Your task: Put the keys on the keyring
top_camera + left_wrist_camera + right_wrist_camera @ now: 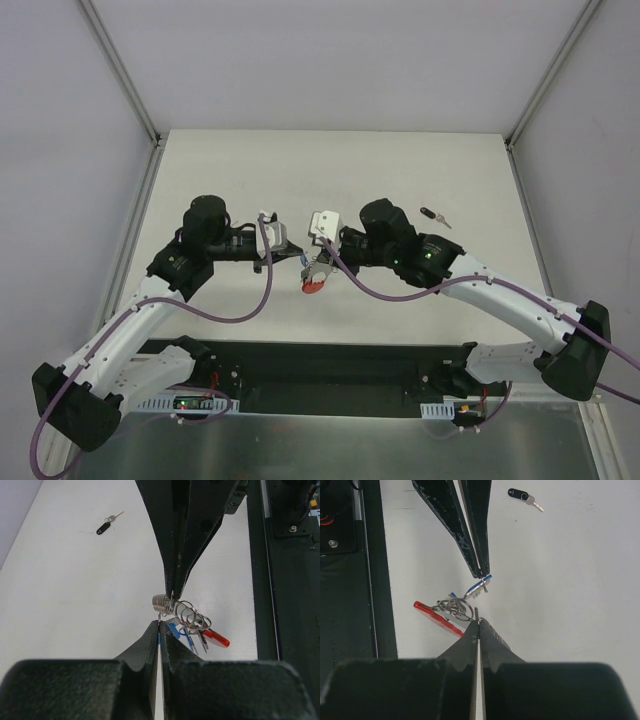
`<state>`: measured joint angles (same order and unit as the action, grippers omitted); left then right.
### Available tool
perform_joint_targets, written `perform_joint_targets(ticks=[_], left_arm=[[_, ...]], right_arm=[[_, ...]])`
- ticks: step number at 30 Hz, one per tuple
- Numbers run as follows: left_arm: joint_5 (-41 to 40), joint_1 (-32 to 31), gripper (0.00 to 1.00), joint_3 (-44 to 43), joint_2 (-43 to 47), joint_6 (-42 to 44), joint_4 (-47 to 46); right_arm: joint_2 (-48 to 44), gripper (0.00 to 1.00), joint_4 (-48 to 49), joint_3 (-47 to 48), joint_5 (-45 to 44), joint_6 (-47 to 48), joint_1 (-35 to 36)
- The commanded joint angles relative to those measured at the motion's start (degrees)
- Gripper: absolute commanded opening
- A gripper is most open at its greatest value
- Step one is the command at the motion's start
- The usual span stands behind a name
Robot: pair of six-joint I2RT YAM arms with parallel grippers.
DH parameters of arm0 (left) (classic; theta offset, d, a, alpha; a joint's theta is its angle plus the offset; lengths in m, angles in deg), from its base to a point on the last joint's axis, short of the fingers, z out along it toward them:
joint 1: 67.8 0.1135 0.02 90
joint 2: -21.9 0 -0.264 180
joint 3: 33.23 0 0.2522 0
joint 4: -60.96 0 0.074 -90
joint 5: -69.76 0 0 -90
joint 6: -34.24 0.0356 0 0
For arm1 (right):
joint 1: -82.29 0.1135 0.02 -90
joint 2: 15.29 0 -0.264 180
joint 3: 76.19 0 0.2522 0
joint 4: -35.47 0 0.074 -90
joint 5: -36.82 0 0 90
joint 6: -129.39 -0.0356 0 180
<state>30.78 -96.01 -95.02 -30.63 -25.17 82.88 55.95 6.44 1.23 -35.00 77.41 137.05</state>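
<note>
White table [400,170] is seen below. The left gripper [159,626] is closed on the blue key [481,585], the right gripper [477,622] on the keyring [182,612] by its metal coil, their tips nearly met. A black key [519,493] is seen lying well beyond them.

We count one keyring [436,611] by the right end effector [477,611], at least one blue-headed key [481,584], and one black-headed key [522,495] farther off.
</note>
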Motion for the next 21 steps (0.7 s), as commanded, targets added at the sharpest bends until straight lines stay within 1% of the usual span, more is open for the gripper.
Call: perform_joint_targets(ticks=[1,11,21], left_arm=[[4.5,-0.7,0.00,0.0,-0.7,-1.3,-3.2],[6.9,-1.1,0.00,0.0,-1.9,-1.5,-3.5],[5.6,-1.3,0.00,0.0,-2.7,-1.8,-3.5]], right_arm=[[0.0,0.01,1.7,2.6,-1.4,1.4,0.5],[-0.2,0.01,2.3,2.3,-2.3,1.7,0.7],[-0.5,0.01,2.0,2.1,-1.3,1.9,0.9]])
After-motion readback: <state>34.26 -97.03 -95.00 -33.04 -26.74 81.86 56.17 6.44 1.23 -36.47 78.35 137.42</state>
